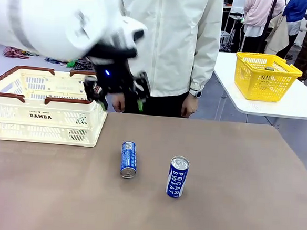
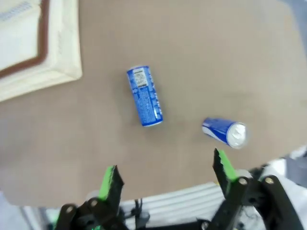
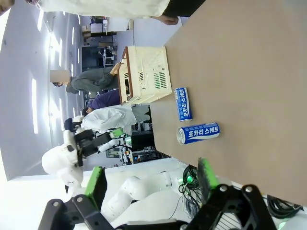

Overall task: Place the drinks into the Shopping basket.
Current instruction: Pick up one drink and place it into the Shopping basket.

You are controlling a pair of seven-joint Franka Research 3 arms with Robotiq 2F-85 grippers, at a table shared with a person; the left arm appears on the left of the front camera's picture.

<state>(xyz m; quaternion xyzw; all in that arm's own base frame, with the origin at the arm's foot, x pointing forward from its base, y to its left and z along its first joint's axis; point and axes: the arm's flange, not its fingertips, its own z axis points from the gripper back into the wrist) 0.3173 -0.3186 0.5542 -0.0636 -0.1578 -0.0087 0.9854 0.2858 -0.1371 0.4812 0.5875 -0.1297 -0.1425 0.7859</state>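
Left gripper (image 2: 167, 165) and right gripper (image 3: 151, 171) are gaping fully, empty; lying can (image 1: 129, 159) is resting at upright can's (image 1: 177, 177) ten o'clock.

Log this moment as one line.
left gripper: open, empty, above table | right gripper: open, empty | lying blue can: on table | upright blue can: on table | Shopping basket: on robot's left

The brown table (image 1: 231, 204) carries three items: the Shopping basket (image 1: 43, 115) to the left of the left gripper (image 1: 120, 98), a lying blue can (image 1: 129, 159) ahead of its fingers, and an upright blue can (image 1: 177, 177) farther right.
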